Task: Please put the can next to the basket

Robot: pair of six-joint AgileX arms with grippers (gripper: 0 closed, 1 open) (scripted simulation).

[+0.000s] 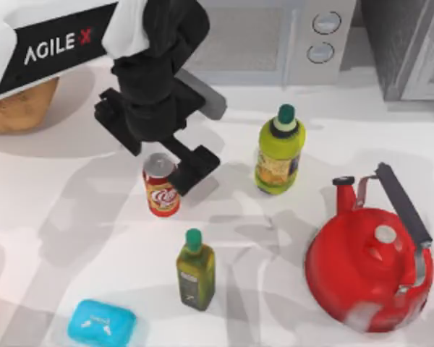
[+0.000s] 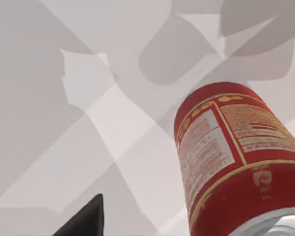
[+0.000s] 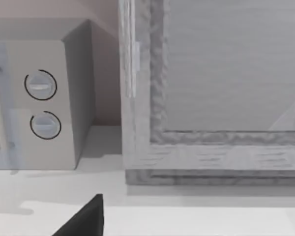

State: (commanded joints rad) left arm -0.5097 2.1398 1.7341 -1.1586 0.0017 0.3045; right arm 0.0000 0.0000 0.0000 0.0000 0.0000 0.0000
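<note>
The red can [image 1: 161,188] stands upright on the white table left of centre, its silver top up and its round logo facing the front. My left gripper [image 1: 175,160] hovers just behind and over it, open, with one black finger [image 1: 197,166] down beside the can's right side. In the left wrist view the can [image 2: 231,157] looms close, apart from a dark fingertip [image 2: 86,221]. The tan wicker basket [image 1: 22,108] sits at the far left, mostly hidden under the left arm. In the right wrist view a fingertip [image 3: 86,221] of the parked right gripper shows, set wide; that gripper is open.
A yellow-green bottle [image 1: 278,152] stands right of the can, and a dark olive-oil bottle [image 1: 195,271] in front of it. A red kettle [image 1: 369,275] fills the front right. A blue block [image 1: 101,323] lies at the front left. A microwave [image 1: 275,36] stands along the back.
</note>
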